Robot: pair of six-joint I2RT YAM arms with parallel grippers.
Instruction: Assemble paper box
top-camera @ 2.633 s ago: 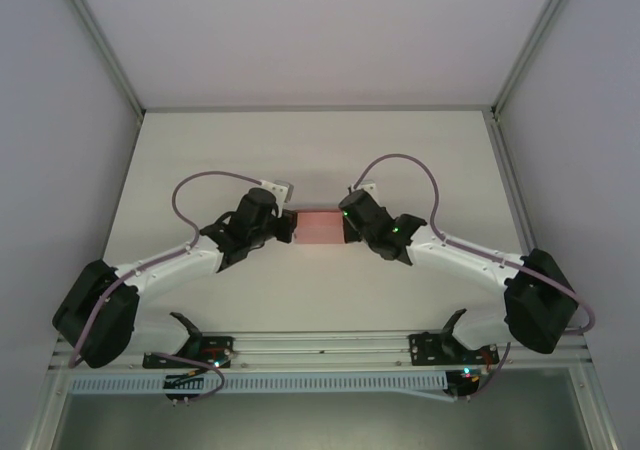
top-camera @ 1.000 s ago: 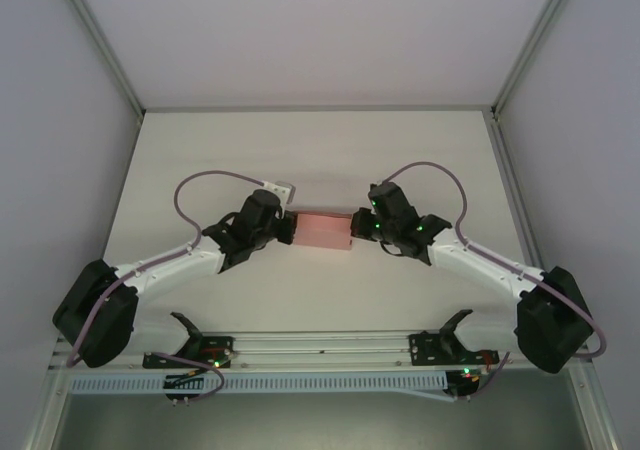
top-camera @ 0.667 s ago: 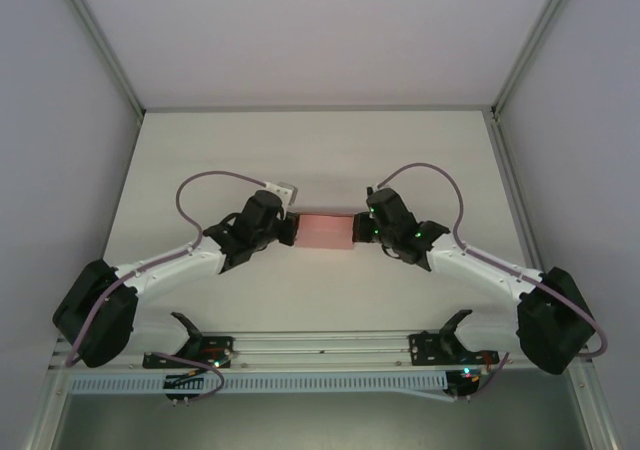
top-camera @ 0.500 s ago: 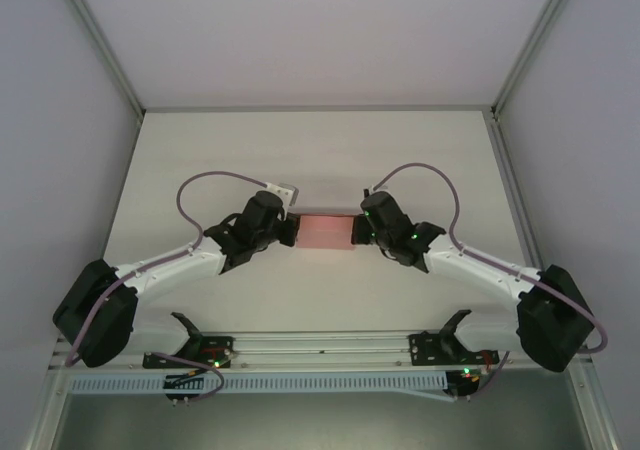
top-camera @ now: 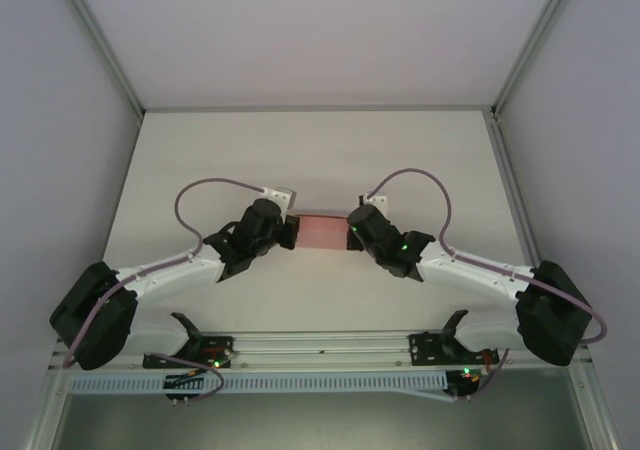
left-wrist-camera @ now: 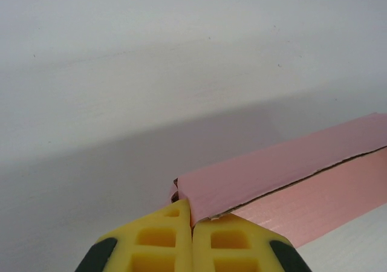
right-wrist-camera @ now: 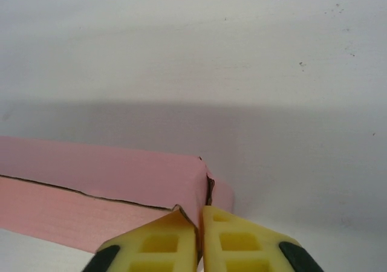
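So, small folded pale pink card box (top-camera: 322, 231), inside hidden: left jaws and right jaws pinched shut on opposite ends.

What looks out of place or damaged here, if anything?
Nothing spilled or torn. The paper box, pinched at each end by the left fingers and right fingers, shows a thin dark gap along its long seam.
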